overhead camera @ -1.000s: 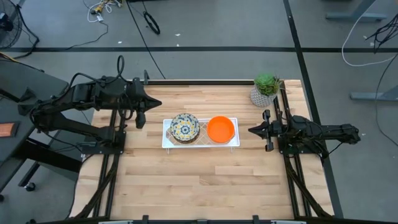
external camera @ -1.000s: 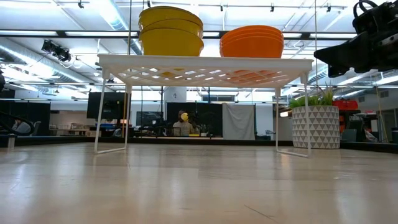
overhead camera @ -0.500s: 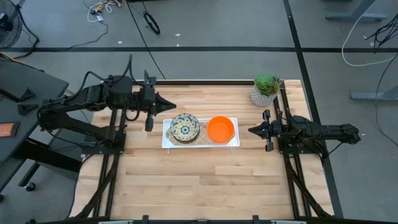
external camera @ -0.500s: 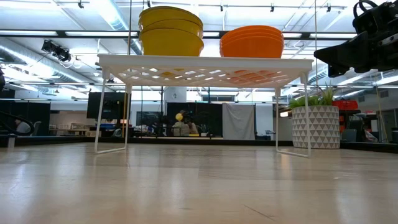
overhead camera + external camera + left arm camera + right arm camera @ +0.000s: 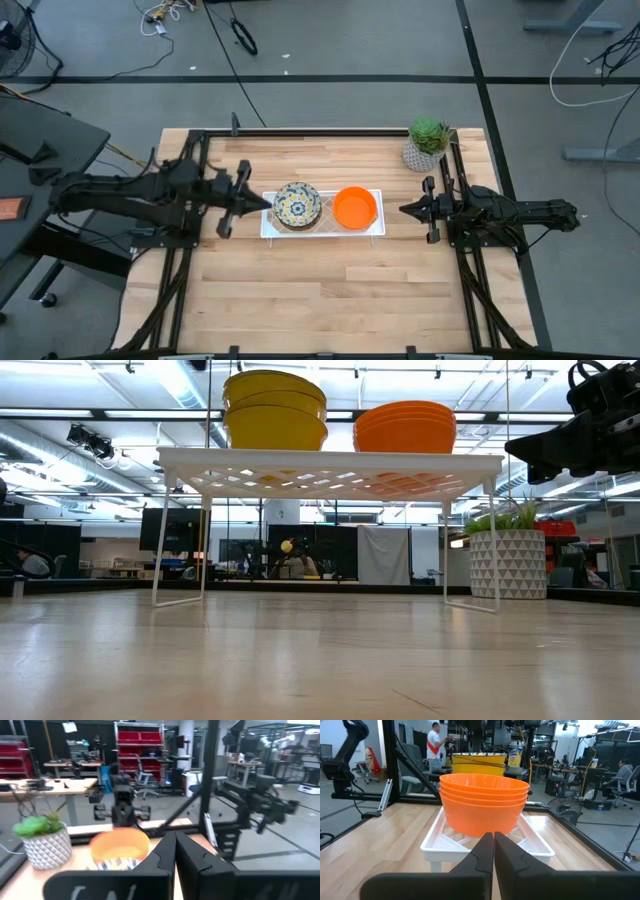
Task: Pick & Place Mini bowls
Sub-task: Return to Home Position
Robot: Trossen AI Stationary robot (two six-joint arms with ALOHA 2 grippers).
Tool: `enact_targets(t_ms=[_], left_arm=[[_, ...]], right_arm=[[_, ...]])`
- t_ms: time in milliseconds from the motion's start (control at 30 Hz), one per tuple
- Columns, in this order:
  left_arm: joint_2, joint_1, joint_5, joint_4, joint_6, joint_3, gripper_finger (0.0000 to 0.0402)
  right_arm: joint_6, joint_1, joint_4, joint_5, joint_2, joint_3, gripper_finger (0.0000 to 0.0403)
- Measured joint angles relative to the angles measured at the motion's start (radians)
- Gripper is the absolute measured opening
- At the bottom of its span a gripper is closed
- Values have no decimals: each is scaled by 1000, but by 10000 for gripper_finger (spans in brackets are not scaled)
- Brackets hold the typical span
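Overhead, table-level and wrist views of a wooden worktop (image 5: 320, 290) carrying a white lattice shelf (image 5: 322, 233) on thin legs. The shelf stands about midway between the left and right edges and somewhat nearer the far edge.

**Mini bowls.** All are on the shelf top, in two nested stacks side by side.
- The white patterned bowls (image 5: 297, 204) sit toward the shelf's left end. From table level their outer walls (image 5: 275, 410) appear yellow.
- The orange bowls (image 5: 354, 207) sit toward the right end, close beside the patterned stack. From table level their nested rims (image 5: 405, 428) rise above the shelf deck (image 5: 330, 460).

**Left hand** (image 5: 262, 203). It reaches in from the left edge, with its tip just beside the shelf's left end. In its wrist view the two dark fingers (image 5: 165, 852) lie pressed together, holding nothing.

**Right hand** (image 5: 403, 209). It is near the right edge and points at the shelf's right end, with a clear gap between them. Its fingers (image 5: 482, 851) are likewise together and empty, and its wrist view faces the orange stack (image 5: 485, 802).

**Other objects.** A potted plant (image 5: 428, 135) in a patterned white pot stands at the far right corner.
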Motion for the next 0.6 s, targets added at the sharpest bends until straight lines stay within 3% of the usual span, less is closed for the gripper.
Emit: enact_targets(t_ms=[367,600], left_arm=[[-321,-115,34,74,3,-328,14],[-411,-168,89,211,34,-469,14]], right_arm=[[0,0,0,0,0,0,16],[0,0,0,0,0,0,16]])
